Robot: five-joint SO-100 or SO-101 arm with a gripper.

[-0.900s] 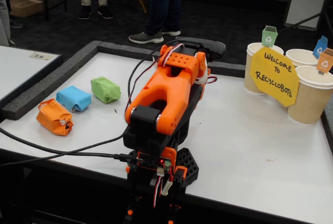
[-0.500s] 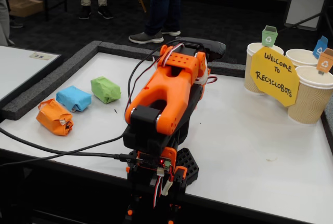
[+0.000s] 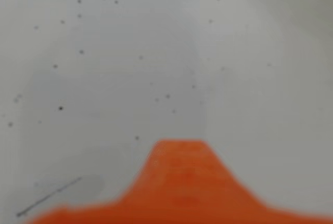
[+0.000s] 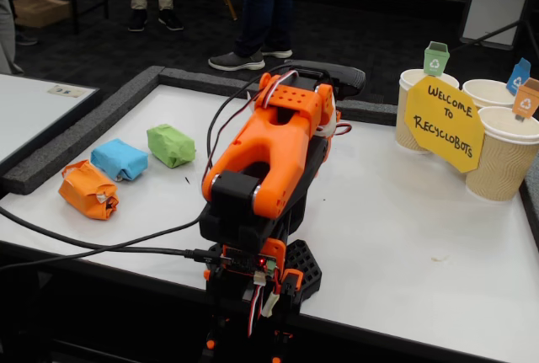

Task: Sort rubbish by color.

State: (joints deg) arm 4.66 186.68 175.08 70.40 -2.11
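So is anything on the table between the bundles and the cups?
Nothing loose: bare table lies between the green bundle and the cups. Only the folded arm stands in that stretch; the yellow sign fronts the cups.

Crumpled matt paper wraps the green bundle (image 4: 171, 145), blue bundle (image 4: 119, 159) and taped orange bundle (image 4: 88, 189); the smooth white tabletop (image 4: 404, 237) looks faintly speckled, though the wrist view is blurred.

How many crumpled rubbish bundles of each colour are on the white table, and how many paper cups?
Green crumpled paper bundle: 1
Light blue crumpled paper bundle: 1
Orange crumpled paper bundle with tape: 1
Tan paper cups with coloured bin tags: 3
Total: 6 things, 3 bundles and 3 cups.
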